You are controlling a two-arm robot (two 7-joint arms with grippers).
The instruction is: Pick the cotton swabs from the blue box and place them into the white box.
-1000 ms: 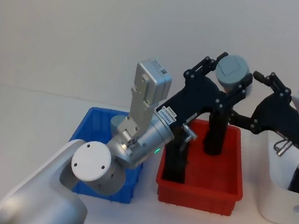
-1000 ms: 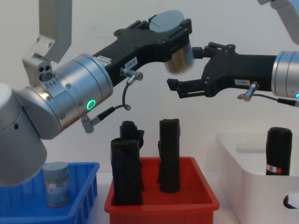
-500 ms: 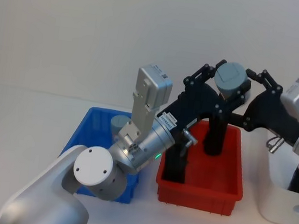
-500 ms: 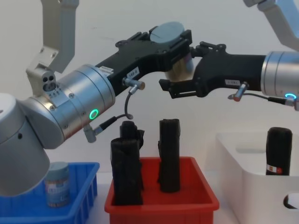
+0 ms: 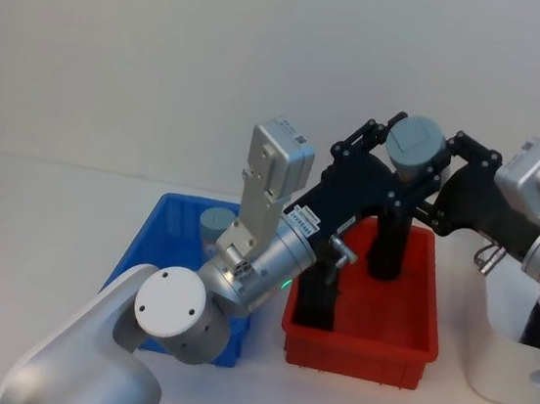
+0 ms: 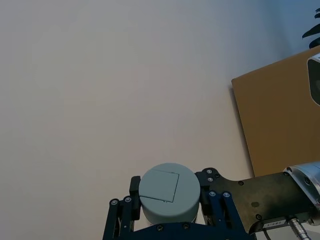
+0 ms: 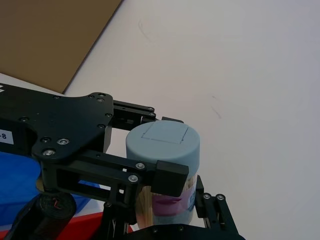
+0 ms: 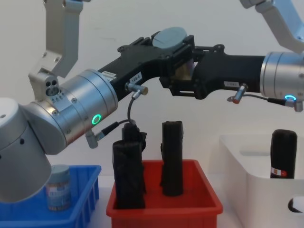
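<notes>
The tub (image 5: 415, 141) of cotton swabs is held high in the air over the back of the red bin (image 5: 359, 356). It stands roughly upright: grey-blue lid uppermost, long axis near vertical, pale swab ends and label below the lid in the right wrist view.

The left gripper (image 8: 178, 50) reaches up and rightward and is clamped on the tub just below the lid, one finger on each side. The right gripper (image 5: 433, 171) comes in from the right at the same height and surrounds the lower body of the tub. Whether it grips cannot be told.

Open air lies above and behind the two grippers. Below them, three black rolls (image 8: 172, 159) stand upright in the red bin, their tops well apart from the tub.

The blue box (image 5: 152, 237) sits left of the red bin on the surface (image 5: 52, 215), partly hidden by the left arm. It holds a second tub (image 8: 58, 187), upright near its back wall. The white box (image 8: 242, 161) stands at the right, beside the red bin, with one upright black roll (image 8: 283, 154) inside.
</notes>
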